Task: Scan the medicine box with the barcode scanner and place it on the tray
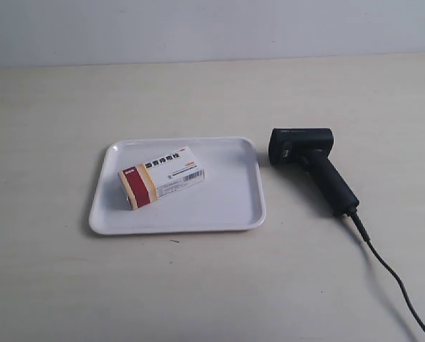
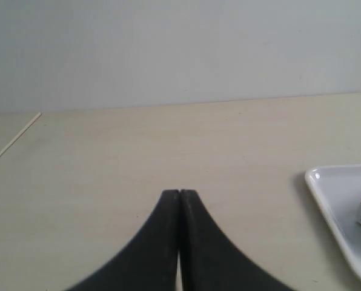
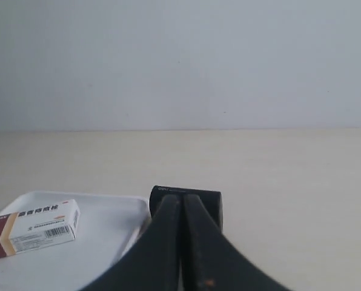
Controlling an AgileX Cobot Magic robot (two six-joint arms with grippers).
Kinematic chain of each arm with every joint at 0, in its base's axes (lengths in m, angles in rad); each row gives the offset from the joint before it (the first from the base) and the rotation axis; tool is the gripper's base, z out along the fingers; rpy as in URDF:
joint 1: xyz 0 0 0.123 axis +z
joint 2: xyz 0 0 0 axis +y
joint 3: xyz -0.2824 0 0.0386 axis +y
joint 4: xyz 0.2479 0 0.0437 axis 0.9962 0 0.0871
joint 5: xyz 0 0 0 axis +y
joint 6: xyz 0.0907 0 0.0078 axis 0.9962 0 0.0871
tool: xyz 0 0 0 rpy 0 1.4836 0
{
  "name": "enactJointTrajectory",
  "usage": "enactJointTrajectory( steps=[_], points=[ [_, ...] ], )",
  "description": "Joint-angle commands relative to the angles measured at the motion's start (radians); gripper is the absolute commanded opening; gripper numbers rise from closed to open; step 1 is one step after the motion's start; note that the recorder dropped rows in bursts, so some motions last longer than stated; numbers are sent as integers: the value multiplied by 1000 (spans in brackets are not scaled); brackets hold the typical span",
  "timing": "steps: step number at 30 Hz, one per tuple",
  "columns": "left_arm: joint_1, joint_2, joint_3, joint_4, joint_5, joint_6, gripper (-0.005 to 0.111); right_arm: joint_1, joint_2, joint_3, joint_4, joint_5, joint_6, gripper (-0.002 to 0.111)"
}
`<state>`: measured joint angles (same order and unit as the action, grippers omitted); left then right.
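From the exterior view, the medicine box [image 1: 160,176] lies flat inside the tray [image 1: 230,206], and the scanner [image 1: 312,166] rests on the table [image 1: 198,285] just beside the tray. In the left wrist view, the left gripper [image 2: 179,194] is clenched empty, away from the tray's corner [image 2: 335,200]. In the right wrist view, the right gripper [image 3: 182,199] is clenched empty, the scanner's head [image 3: 208,200] behind its tips, beside the tray [image 3: 102,242] holding the box [image 3: 35,227].

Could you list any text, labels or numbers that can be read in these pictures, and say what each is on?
Nothing can be quoted with confidence.
Box: large black Chinese characters on top, too blurred to read.
Box side: small print and a barcode, too small to read.
Scanner: a short pale mark on the head's top edge, illegible.
Tray: no text.
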<state>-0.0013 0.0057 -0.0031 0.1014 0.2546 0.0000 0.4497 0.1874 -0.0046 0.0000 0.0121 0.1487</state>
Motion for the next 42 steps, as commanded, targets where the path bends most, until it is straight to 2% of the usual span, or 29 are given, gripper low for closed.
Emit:
enactJointTrajectory(
  steps=[1, 7, 10, 17, 42],
  points=[
    [3, -6, 3, -10, 1, 0, 1, -125, -73, 5, 0, 6, 3, 0],
    [3, -6, 3, -10, 1, 0, 1, -336, -169, 5, 0, 58, 10, 0],
    [3, -6, 3, -10, 1, 0, 1, -378, -187, 5, 0, 89, 8, 0],
    [3, -6, 3, -10, 1, 0, 1, -382, -187, 5, -9, 159, 8, 0],
    [3, -6, 3, -10, 1, 0, 1, -382, -187, 5, -9, 163, 8, 0]
  ],
)
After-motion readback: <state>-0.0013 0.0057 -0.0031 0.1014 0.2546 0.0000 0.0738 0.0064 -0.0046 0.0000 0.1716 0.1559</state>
